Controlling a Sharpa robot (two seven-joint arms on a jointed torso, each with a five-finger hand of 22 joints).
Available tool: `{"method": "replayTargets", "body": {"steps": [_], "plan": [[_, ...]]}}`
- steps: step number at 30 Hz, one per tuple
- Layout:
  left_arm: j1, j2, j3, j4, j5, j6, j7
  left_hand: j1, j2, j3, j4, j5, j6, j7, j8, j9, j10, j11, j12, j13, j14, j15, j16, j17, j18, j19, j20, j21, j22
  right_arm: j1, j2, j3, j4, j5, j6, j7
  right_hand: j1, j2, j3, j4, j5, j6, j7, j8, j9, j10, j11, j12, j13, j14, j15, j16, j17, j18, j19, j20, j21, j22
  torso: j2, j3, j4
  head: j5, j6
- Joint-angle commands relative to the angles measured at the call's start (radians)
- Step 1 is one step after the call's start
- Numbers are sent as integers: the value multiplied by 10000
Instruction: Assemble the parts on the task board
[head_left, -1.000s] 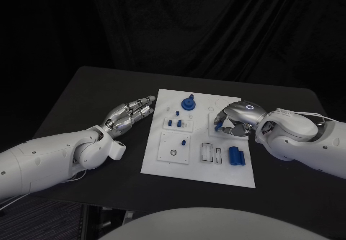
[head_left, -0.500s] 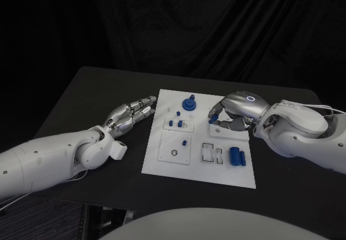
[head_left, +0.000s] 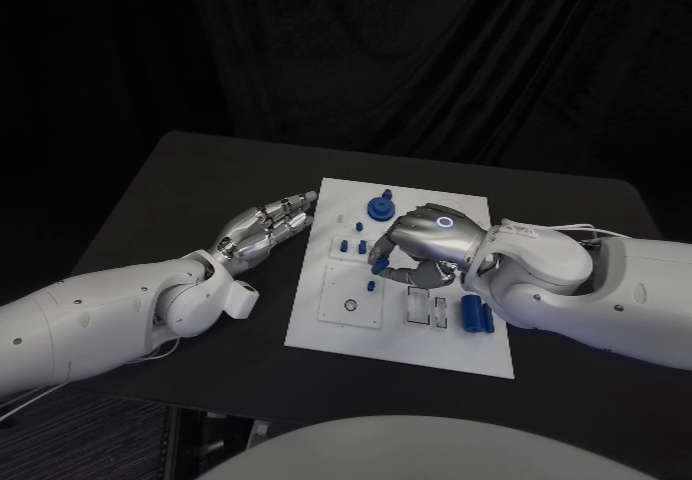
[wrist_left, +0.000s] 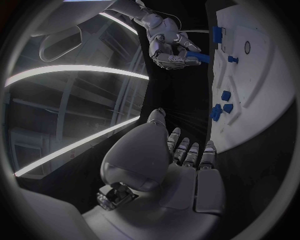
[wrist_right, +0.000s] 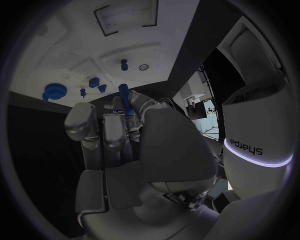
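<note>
Right hand (head_left: 423, 247) over the middle of the task board (head_left: 397, 350), fingers curled around a slim blue peg (head_left: 378, 266) that sticks out below them; right wrist view confirms the peg (wrist_right: 126, 102) pinched between the fingers, pointing toward the board (wrist_right: 75, 60). Peg tip sits above the board just beside the small upright blue part (head_left: 371, 286) on the near-left square plate (head_left: 351, 300); contact with the board cannot be told. Left hand (head_left: 263, 232) is held above the black surface (head_left: 159, 190) just off the board's left edge, fingers straight, close together, holding nothing, tips pointed toward the board's far-left corner; left wrist view shows the same flat hand (wrist_left: 181, 170) beside the board edge (wrist_left: 250, 125). Board lies in the centre of the surface. On it: a round blue knob (head_left: 379, 208) near the far edge, two small blue blocks (head_left: 351, 246) on a plate left of the right hand, a black ring (head_left: 348, 305) on the near-left plate, two rectangular slots (head_left: 427, 308) and two blue cylinders (head_left: 470, 312) near the board's right edge, partly covered by the right forearm.
</note>
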Motion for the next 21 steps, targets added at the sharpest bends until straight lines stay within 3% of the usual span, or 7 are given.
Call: {"method": "replayTargets", "body": {"steps": [1,3,6,9,13,21], "plan": [[-14,31,9,50,38,-248,896,40,-46,-29,41,24,-52,-74,-28,-9,-17,-59,36,8,13,-47,-67,-13,84,11,-67,-37,-12,-184,257,6,-215,-369,146,168,13,-112,69,4,26,25,33,-12,75,64,2,-78,-13,82,25,53,15,-171,81,-25,52,1322,6,5,12,-44,-2],[-15,47,9,43,38,-239,897,62,-27,-14,64,47,-197,-248,-55,-28,-62,9,-3,-3,13,16,-67,-13,63,11,-32,-37,-17,-290,453,6,-356,-381,162,183,4,-121,82,3,27,-1,40,-32,75,63,7,-98,-16,85,28,50,9,-172,84,-25,54,1322,4,6,5,-39,-2],[-16,72,10,23,38,-211,877,75,-17,-6,71,56,-240,-294,-61,-33,-82,57,-17,-6,13,45,-67,-13,56,12,-10,-36,-15,-413,740,6,-546,-408,233,197,4,-121,82,3,27,-1,40,-32,75,63,7,-98,-16,85,28,50,9,-172,84,-25,54,1322,0,-2,33,-75,-2],[-17,92,10,11,38,-190,853,95,5,12,73,77,-189,-243,-50,-25,-99,110,-25,-8,13,52,-67,-13,55,13,7,-36,-17,-476,923,7,-644,-453,340,187,6,-124,96,-4,32,-18,43,-47,75,60,9,-114,-19,92,30,61,27,-173,87,-25,59,1322,1,-7,58,-119,-2],[-18,111,10,2,38,-152,799,129,31,40,70,95,-77,-94,-25,-9,-116,110,-31,-8,13,56,-67,-13,61,15,24,-35,-17,-528,1125,7,-713,-492,498,178,5,-131,112,-10,33,-38,50,-64,76,53,15,-137,-23,91,33,51,12,-169,80,-24,31,1315,8,-8,18,-85,-2],[-18,113,10,0,38,-94,724,165,46,64,59,111,17,41,-7,3,-134,85,-39,-9,13,57,-67,-13,69,15,37,-35,-20,-574,1244,7,-734,-513,656,165,12,-130,124,-19,35,-43,51,-69,78,52,16,-146,-24,90,34,49,9,-167,77,-24,18,1312,2,-2,9,-118,-2]]}}
